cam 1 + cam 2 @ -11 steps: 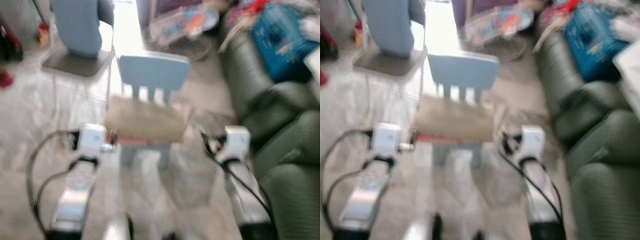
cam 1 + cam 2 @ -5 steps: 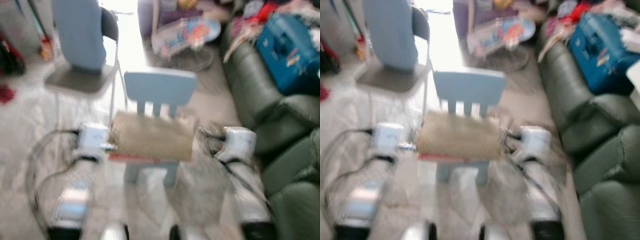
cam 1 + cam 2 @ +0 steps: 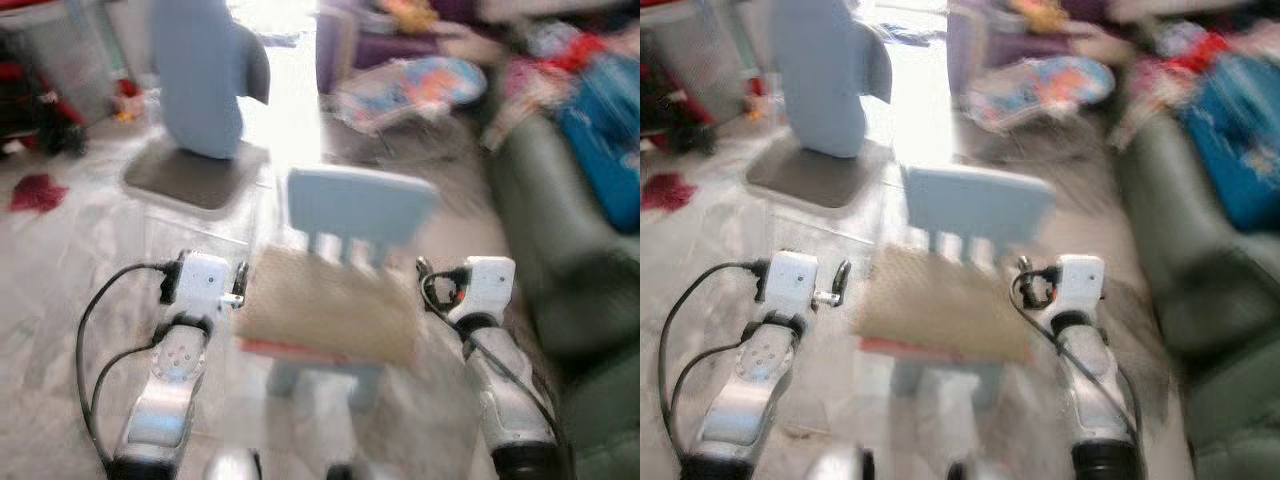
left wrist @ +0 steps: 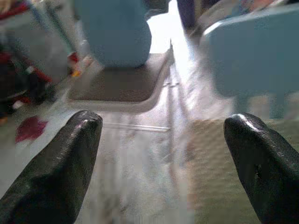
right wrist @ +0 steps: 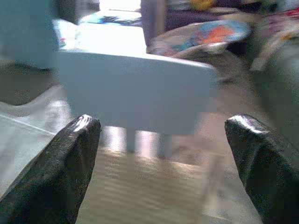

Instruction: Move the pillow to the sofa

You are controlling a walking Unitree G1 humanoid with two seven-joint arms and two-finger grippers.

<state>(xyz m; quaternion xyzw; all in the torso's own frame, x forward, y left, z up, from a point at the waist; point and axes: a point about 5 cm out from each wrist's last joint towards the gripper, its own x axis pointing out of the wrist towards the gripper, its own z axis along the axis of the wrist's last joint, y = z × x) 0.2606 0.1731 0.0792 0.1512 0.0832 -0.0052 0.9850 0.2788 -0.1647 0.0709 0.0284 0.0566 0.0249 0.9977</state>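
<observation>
The pillow is a flat tan cushion lying on the seat of a small light-blue child's chair straight ahead of me. My left gripper is open, just off the pillow's left edge and apart from it. My right gripper is also open, at the pillow's right side, facing the chair's back. Nothing lies between either pair of fingers. The dark green sofa stands to the right. The whole picture is blurred.
A grey folding chair with a pale blue cushion against its back stands behind and to the left. A blue bag and clutter lie on the sofa. A colourful baby seat is beyond. Red items lie on the floor.
The camera has swung, so the chair and pillow now sit further right and the sofa nearer the edge. Both arms have moved but remain on either side of the pillow.
</observation>
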